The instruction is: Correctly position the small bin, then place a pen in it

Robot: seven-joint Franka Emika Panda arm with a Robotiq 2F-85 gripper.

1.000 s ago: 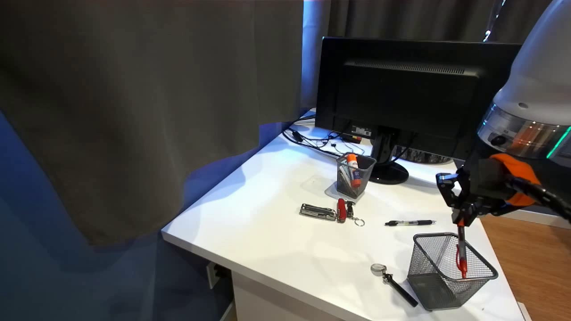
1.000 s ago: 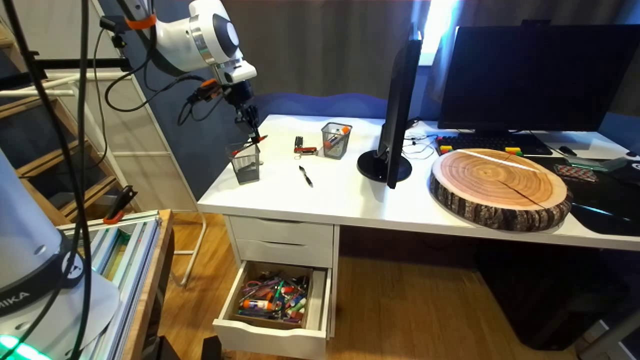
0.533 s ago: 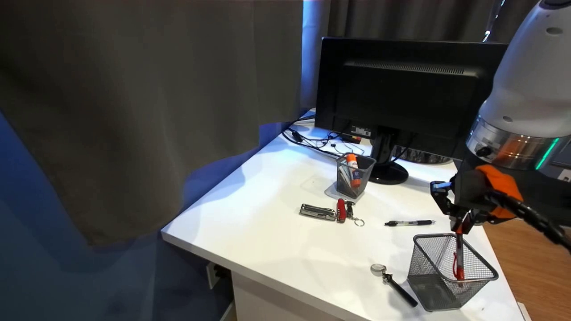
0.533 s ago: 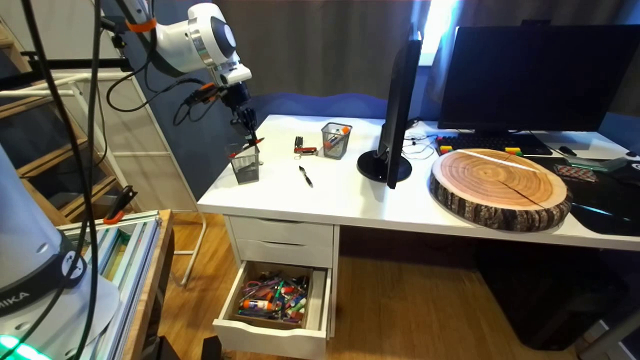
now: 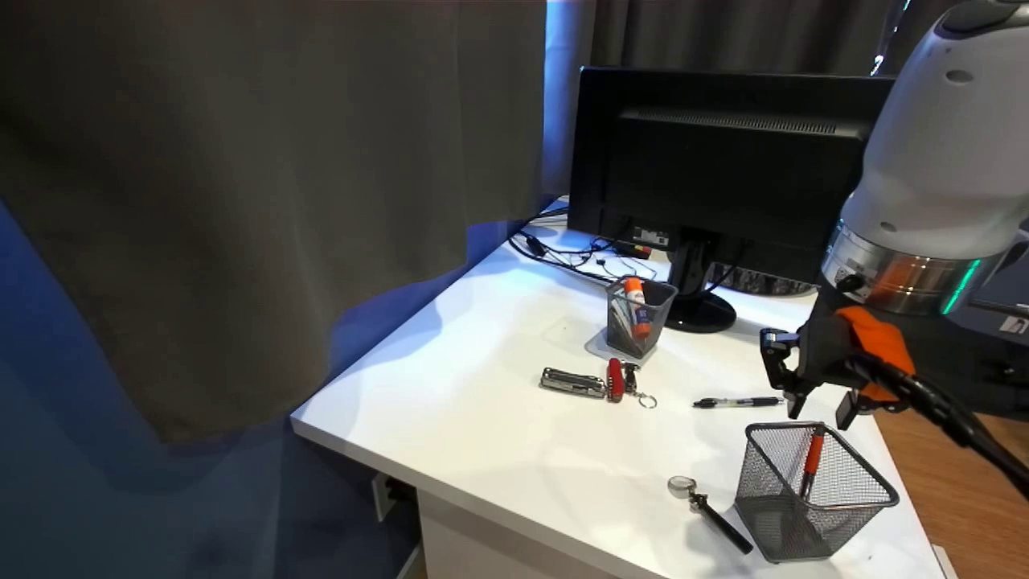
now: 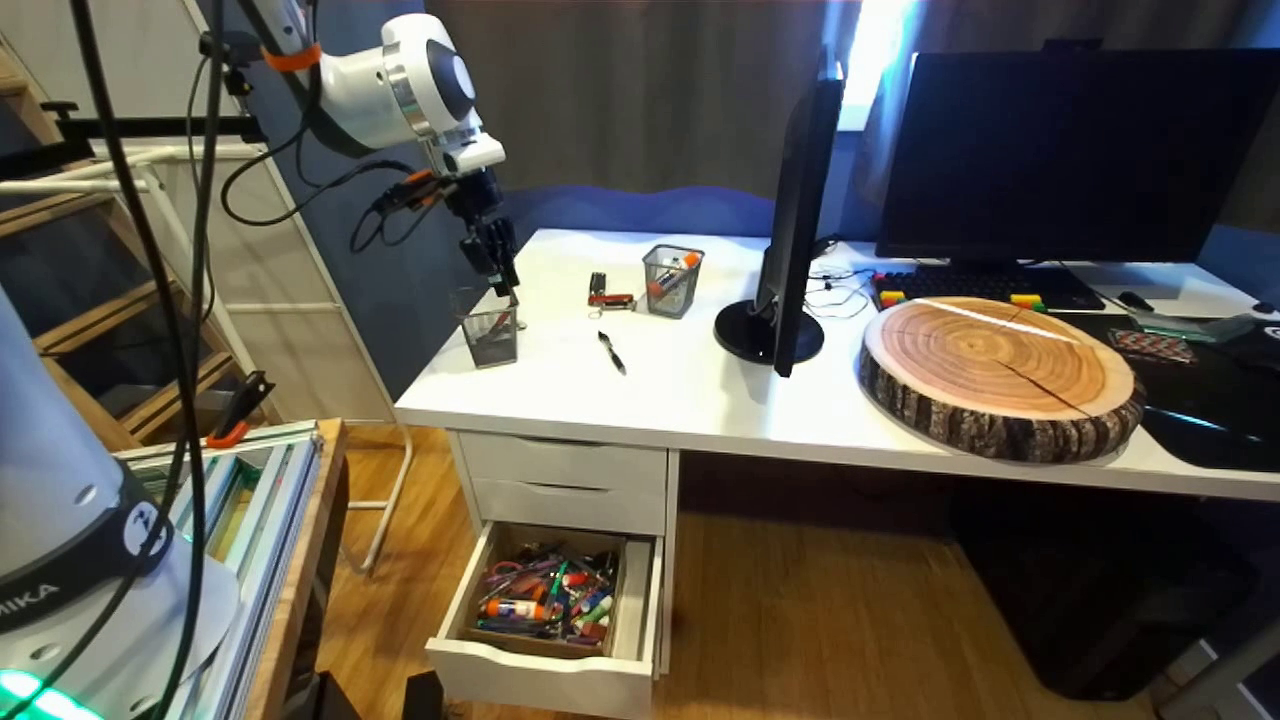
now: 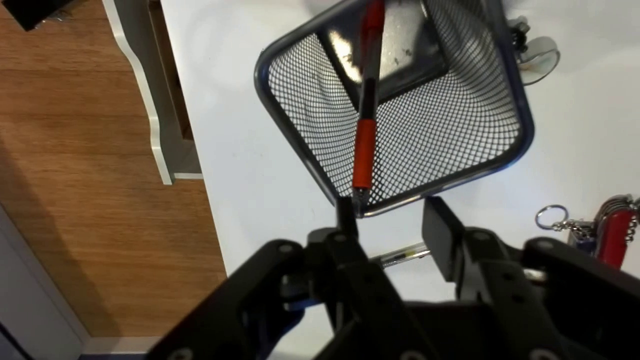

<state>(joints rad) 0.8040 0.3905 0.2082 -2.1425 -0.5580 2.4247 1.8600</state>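
The small grey mesh bin (image 5: 760,470) stands upright near the desk's edge; it also shows in an exterior view (image 6: 492,345) and in the wrist view (image 7: 445,125). A red pen (image 5: 813,454) leans inside it, and in the wrist view the pen (image 7: 365,150) slants toward a rim corner. Through the mesh the pen (image 6: 500,325) shows only faintly. My gripper (image 5: 819,414) is open just above the bin's rim, its fingers apart with nothing between them in the wrist view (image 7: 392,212). One finger is close to the pen's top; I cannot tell whether they touch.
A black and clear pen (image 5: 738,402) lies beside the bin. A magnifier (image 5: 719,519) lies on its other side. A red pocket knife (image 5: 616,379), a multitool (image 5: 572,382) and another mesh bin (image 5: 627,330) with a glue stick stand or lie farther back, before a monitor (image 5: 723,177).
The gripper held the red pen over the bin and moved slightly sideways. It has opened and let go, and the pen has dropped lower and now leans inside the bin.
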